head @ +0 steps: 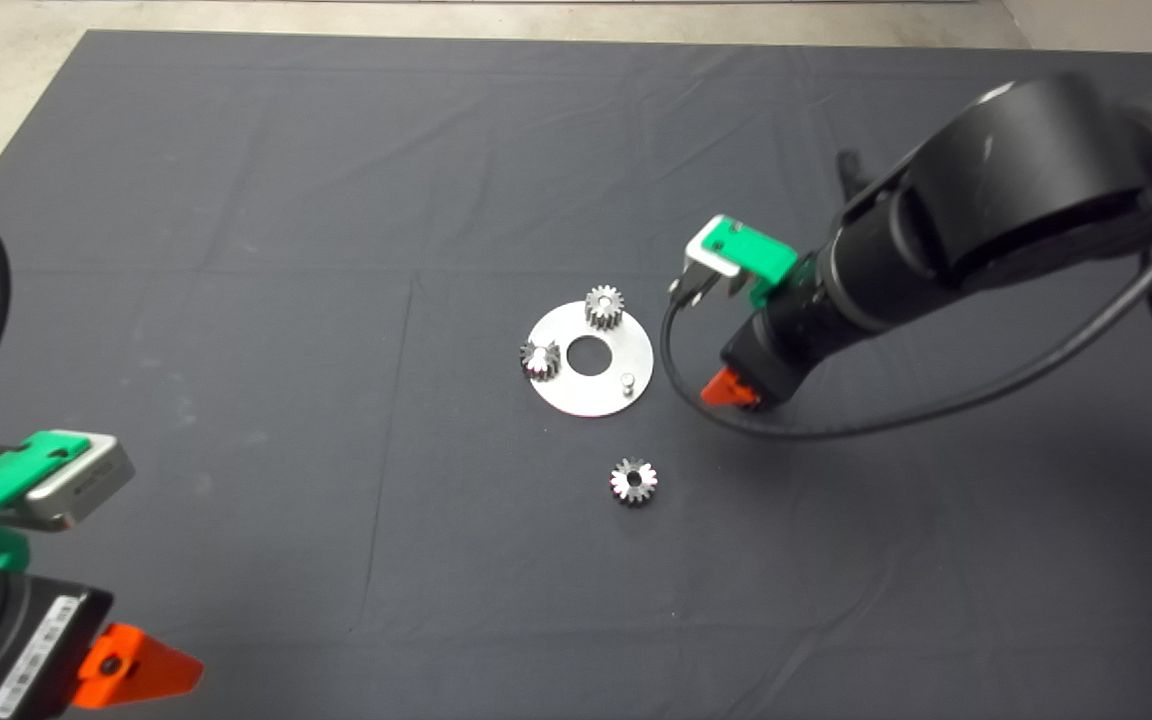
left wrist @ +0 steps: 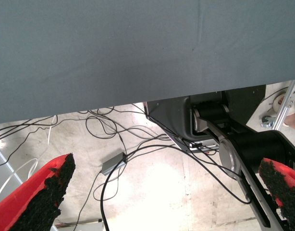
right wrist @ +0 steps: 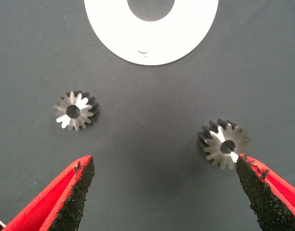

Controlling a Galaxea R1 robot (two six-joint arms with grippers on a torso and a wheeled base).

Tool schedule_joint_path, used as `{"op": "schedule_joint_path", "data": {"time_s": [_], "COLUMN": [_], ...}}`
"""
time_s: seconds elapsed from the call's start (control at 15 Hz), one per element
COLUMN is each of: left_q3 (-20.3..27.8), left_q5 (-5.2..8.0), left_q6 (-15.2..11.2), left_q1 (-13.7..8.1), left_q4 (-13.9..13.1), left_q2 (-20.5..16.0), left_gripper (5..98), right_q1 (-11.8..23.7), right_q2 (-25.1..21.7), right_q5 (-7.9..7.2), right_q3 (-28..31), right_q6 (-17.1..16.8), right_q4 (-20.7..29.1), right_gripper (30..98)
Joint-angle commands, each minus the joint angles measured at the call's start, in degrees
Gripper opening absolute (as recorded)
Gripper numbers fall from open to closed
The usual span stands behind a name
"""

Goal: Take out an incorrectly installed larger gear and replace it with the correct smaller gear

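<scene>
A round steel plate [head: 576, 395] lies mid-mat with two small gears on it [head: 604, 305] [head: 540, 358] and a bare peg [head: 627, 381]. The smaller gear [head: 633, 481] lies loose on the mat in front of the plate, and also shows in the right wrist view [right wrist: 76, 110]. The larger gear [right wrist: 224, 143] lies flat on the mat; in the head view the right arm hides it. My right gripper [head: 736, 392] hovers just right of the plate, open and empty [right wrist: 164, 163], with one fingertip [right wrist: 248, 175] next to the larger gear. My left gripper [head: 126, 670] is parked at the lower left, open [left wrist: 162, 168].
The plate [right wrist: 195, 38] has a large centre hole. A black cable [head: 836, 425] loops from the right arm over the mat right of the plate. The left wrist view shows the mat's edge, the robot's base [left wrist: 224, 130] and cables on the floor [left wrist: 109, 166].
</scene>
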Motion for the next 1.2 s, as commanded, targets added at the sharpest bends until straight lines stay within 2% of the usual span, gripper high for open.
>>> {"op": "schedule_joint_path", "data": {"time_s": [0.0, 0.07, 0.2, 0.27, 0.33, 0.4, 0.47, 0.6, 0.67, 0.73, 0.8, 0.87, 1.13], "left_q3": [0.8, 0.7, 0.8, 0.8, 0.8, 0.7, 0.7, 0.8, 0.8, 0.9, 0.9, 0.9, 1.0], "left_q5": [0.35, 0.44, 0.44, 0.44, 0.35, 0.26, 0.26, 0.26, 0.26, 0.35, 0.35, 0.33, 0.44], "left_q6": [-0.2, 0.1, 0.2, 0.2, 0.3, 0.4, 0.4, 0.5, 0.4, 0.4, 0.4, -0.1, -0.3], "left_q1": [-0.5, -0.5, -0.5, -0.5, -0.5, -0.5, -0.5, -0.5, -0.5, -0.5, -0.5, -0.5, -0.5], "left_q4": [-0.9, -0.9, -0.7, -0.8, -0.7, -0.7, -0.7, -0.7, -0.8, -0.8, -0.8, -0.8, -0.8], "left_q2": [-0.1, -0.1, 0.0, -0.2, -0.1, 0.1, 0.4, 0.7, 0.6, 0.4, 0.1, -0.1, -0.2], "left_gripper": [98.2, 98.2, 98.2, 98.2, 98.2, 98.2, 98.2, 98.2, 98.2, 98.2, 98.2, 98.2, 98.2], "right_q1": [1.8, 1.8, 1.8, 1.8, 1.4, 0.3, -0.8, -4.9, -6.9, -8.8, -10.5, -12.3, -17.5], "right_q2": [0.0, 0.2, 0.3, 0.4, 0.7, 1.3, 2.2, 2.1, 2.1, 2.1, 1.9, 1.7, 2.0], "right_q5": [1.01, 1.97, 2.53, 3.46, 4.34, 4.53, 4.52, 4.18, 3.92, 3.31, 1.90, 1.10, 1.19], "right_q3": [5.0, 5.8, 6.6, 8.0, 10.5, 11.5, 11.7, 12.4, 14.3, 15.3, 15.4, 15.4, 14.9], "right_q6": [0.6, 0.5, 0.6, 0.6, 0.6, 0.8, 1.3, 1.7, 1.7, 1.8, 1.8, 1.7, 1.1], "right_q4": [0.9, 0.9, 0.9, 0.9, 0.4, -0.2, -1.8, -8.4, -12.5, -16.8, -21.0, -24.8, -31.9], "right_gripper": [78.1, 78.1, 82.5, 82.5, 85.3, 87.0, 87.0, 92.5, 92.6, 93.1, 97.0, 97.8, 97.8]}}
